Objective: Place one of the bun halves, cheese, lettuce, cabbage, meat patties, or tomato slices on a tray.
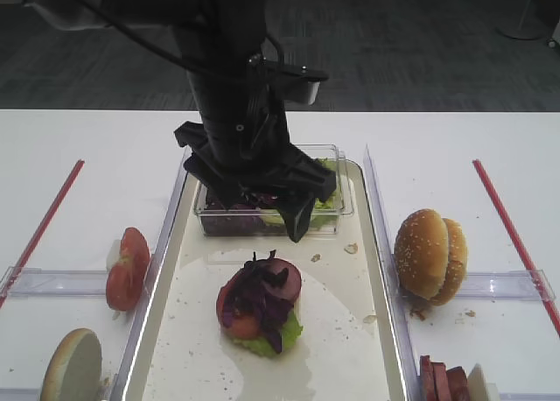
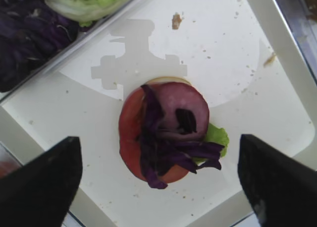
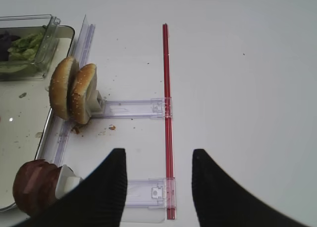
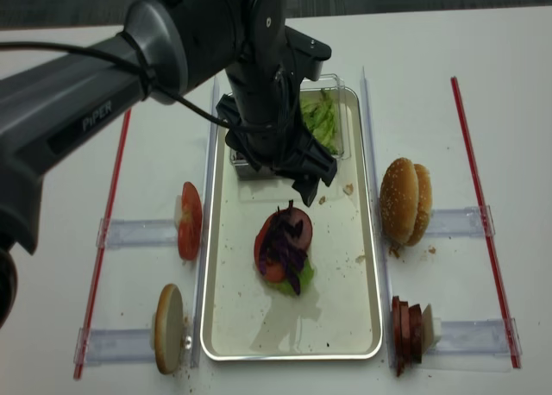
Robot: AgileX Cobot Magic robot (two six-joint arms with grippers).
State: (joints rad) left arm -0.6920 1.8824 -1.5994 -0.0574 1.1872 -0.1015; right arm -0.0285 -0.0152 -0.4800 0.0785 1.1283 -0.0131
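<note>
On the metal tray [image 1: 341, 340] [image 4: 336, 309] lies a stack of lettuce [image 2: 218, 135], a tomato slice [image 2: 130, 133] and a meat patty [image 2: 173, 105], with purple cabbage [image 1: 258, 294] [image 2: 168, 152] on top. My left gripper [image 1: 262, 200] [image 2: 158, 140] [image 4: 289, 166] hangs open above the stack and holds nothing. Out over the white table, my right gripper [image 3: 158, 155] is open and empty, right of the meat patties [image 3: 34, 187] [image 1: 442, 379]. Bun halves [image 1: 429, 254] [image 3: 74, 90] stand on edge right of the tray. No cheese shows.
A clear tub [image 1: 332, 219] [image 3: 47, 38] of cabbage and lettuce sits at the tray's far end, under the left arm. Left of the tray stand tomato slices [image 1: 127, 268] and a bun half [image 1: 70, 366]. Red strips [image 3: 167, 113] [image 1: 44, 221] and clear holders [image 3: 133, 108] flank both sides.
</note>
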